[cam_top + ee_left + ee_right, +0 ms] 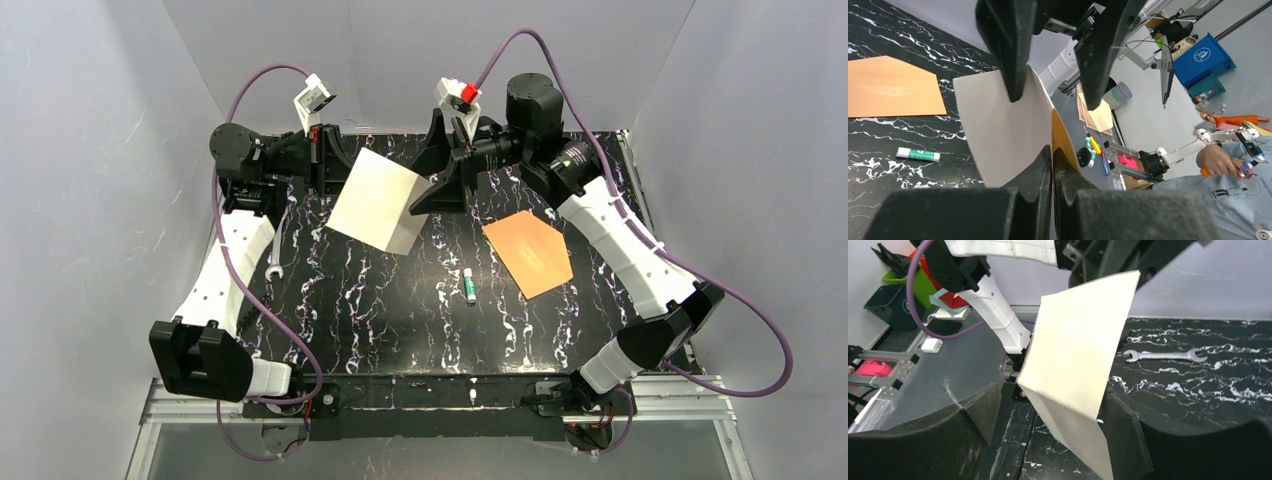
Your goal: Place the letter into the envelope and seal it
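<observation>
Our left fingers (1035,175) clamp the letter (1003,130) aloft.
Wide-open right fingers (1125,427) straddle it, empty; closing off-centre, we could crease it.

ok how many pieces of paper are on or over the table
2. The letter is held up in the air over the far left-centre of the table, bent; the envelope lies flat right of centre. None seems hidden.

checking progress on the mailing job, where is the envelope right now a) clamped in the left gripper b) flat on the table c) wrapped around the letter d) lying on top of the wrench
b: the envelope lies flat on the table, apart from the letter that the left gripper holds up.
</observation>
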Motion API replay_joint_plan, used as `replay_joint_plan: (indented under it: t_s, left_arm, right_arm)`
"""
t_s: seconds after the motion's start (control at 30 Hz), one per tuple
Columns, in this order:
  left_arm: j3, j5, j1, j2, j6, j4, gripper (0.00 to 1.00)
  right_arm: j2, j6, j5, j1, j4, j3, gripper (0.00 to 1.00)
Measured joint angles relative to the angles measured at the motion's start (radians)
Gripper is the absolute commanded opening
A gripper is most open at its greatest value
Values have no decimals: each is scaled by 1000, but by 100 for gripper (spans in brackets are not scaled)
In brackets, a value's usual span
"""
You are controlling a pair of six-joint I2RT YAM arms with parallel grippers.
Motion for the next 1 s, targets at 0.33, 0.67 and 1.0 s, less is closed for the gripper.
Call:
replay_joint_plan:
  t_s: [0.33,0.67,1.0]
  left_arm:
    - [13,0,-1,-21,8,0,0]
    - [24,0,-2,-20,8,0,0]
    - [34,0,-2,-21,11,0,0]
  right_arm:
    - [-11,-31,17,0,-42,-19,45]
    - [-87,-50,-5,0,-64,-59,35]
    - [-89,10,-12,0,-45,-59,25]
